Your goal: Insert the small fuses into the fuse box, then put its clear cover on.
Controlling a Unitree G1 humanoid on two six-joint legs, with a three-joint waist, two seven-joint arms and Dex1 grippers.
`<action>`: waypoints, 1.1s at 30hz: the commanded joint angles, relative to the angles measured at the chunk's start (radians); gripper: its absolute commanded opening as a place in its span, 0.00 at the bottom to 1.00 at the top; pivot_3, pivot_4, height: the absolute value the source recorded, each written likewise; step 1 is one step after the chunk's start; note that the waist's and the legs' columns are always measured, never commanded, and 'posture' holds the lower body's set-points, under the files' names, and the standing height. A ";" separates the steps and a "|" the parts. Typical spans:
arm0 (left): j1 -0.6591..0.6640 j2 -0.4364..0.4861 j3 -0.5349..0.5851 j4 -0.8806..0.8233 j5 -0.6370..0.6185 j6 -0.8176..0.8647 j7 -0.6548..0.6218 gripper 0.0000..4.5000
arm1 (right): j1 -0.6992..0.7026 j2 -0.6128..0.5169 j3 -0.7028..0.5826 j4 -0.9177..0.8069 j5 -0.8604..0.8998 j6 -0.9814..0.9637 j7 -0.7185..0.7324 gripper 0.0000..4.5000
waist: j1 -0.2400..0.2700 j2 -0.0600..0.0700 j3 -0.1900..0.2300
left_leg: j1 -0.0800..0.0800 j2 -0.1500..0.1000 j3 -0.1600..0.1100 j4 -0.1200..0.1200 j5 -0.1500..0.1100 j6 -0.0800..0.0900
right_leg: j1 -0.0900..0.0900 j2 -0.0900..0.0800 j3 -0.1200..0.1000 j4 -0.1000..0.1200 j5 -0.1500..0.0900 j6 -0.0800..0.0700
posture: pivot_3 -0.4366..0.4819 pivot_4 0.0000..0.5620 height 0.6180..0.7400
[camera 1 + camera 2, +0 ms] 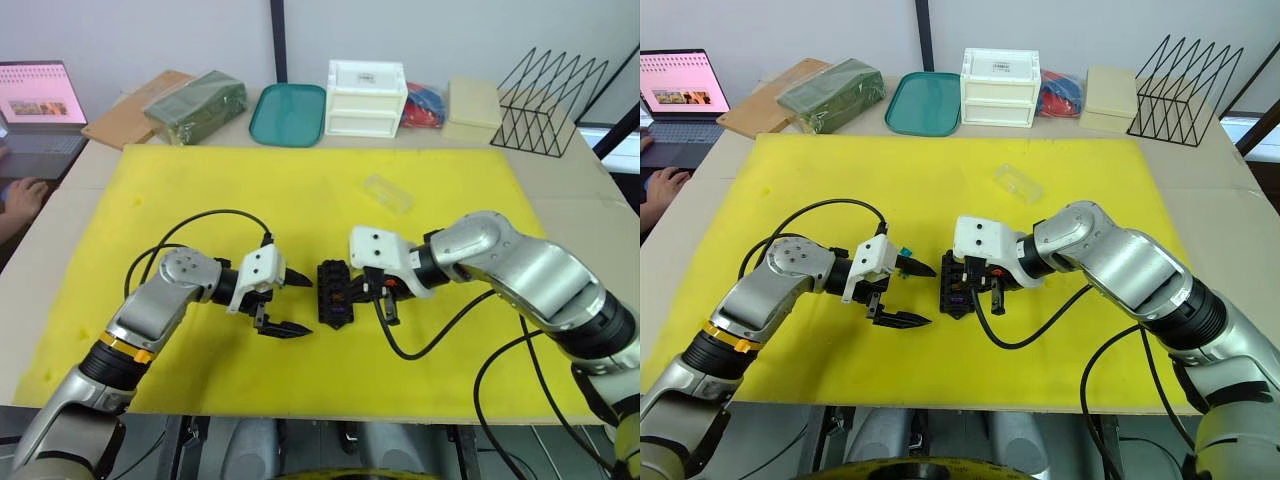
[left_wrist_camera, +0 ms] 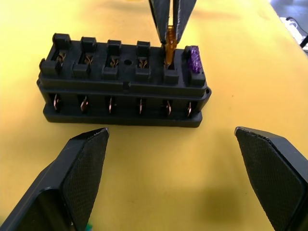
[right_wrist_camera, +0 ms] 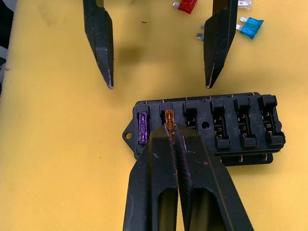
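The black fuse box [image 1: 330,285] lies mid-mat between my two grippers. A purple fuse [image 3: 143,129] sits in its end slot. My right gripper [image 3: 171,134] is shut on an orange fuse [image 3: 169,117], holding it in the neighbouring slot. My left gripper [image 1: 303,305] stands open just left of the box, its fingers [image 2: 82,168] wide apart with nothing between them. Loose red [image 3: 186,6] and teal [image 3: 251,28] fuses lie on the mat behind the left gripper. The clear cover [image 1: 387,193] lies on the mat farther back, right of centre.
A yellow mat [image 1: 200,190] covers the table. Along the back edge stand a teal tray [image 1: 288,113], a white drawer box [image 1: 366,97], a beige box [image 1: 474,103] and a black wire rack [image 1: 550,100]. A laptop [image 1: 35,95] and a person's hand [image 1: 25,195] are at far left.
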 commanded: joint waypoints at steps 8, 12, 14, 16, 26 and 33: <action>-0.004 -0.016 0.020 -0.004 0.013 -0.037 0.010 1.00 | -0.012 0.015 0.061 -0.018 -0.062 0.000 0.001 0.00 | 0.000 0.000 0.000 | 0.001 0.000 0.000 0.000 0.000 0.000 | 0.001 0.000 0.000 0.000 0.000 0.000 | 0.48 0.27 1.00; 0.000 -0.019 0.020 -0.008 0.016 -0.036 0.014 1.00 | -0.018 0.020 0.078 -0.007 -0.096 -0.005 0.002 0.00 | -0.001 0.000 0.000 | 0.001 0.000 0.000 0.000 0.000 0.000 | 0.001 0.000 0.000 0.000 0.000 0.000 | 0.48 0.27 1.00; 0.001 -0.021 0.018 -0.010 0.017 -0.036 0.016 1.00 | -0.023 0.016 0.093 -0.001 -0.120 -0.011 0.002 0.00 | -0.001 0.000 0.000 | 0.001 0.000 0.000 0.000 0.000 0.000 | 0.001 0.000 0.000 0.000 0.000 0.000 | 0.48 0.27 1.00; 0.002 -0.023 0.017 -0.011 0.019 -0.036 0.018 1.00 | -0.029 0.018 0.091 0.000 -0.124 -0.008 0.004 0.00 | -0.002 0.000 0.000 | 0.002 0.000 0.000 0.000 0.000 0.000 | 0.001 0.000 0.000 0.000 0.000 0.000 | 0.48 0.27 1.00; -0.006 -0.044 0.009 -0.011 0.030 -0.035 0.025 1.00 | -0.040 0.009 0.143 -0.006 -0.190 -0.026 0.007 0.00 | -0.002 0.000 -0.001 | 0.002 0.000 0.000 0.000 0.000 0.000 | 0.002 0.000 0.000 0.000 0.000 0.000 | 0.48 0.27 1.00; -0.008 -0.047 0.008 -0.017 0.031 -0.029 0.028 1.00 | -0.043 0.011 0.162 0.005 -0.235 -0.067 0.026 0.00 | -0.002 0.000 -0.001 | 0.003 0.000 0.000 0.000 0.000 0.000 | 0.004 0.000 0.000 0.000 0.000 0.000 | 0.48 0.27 1.00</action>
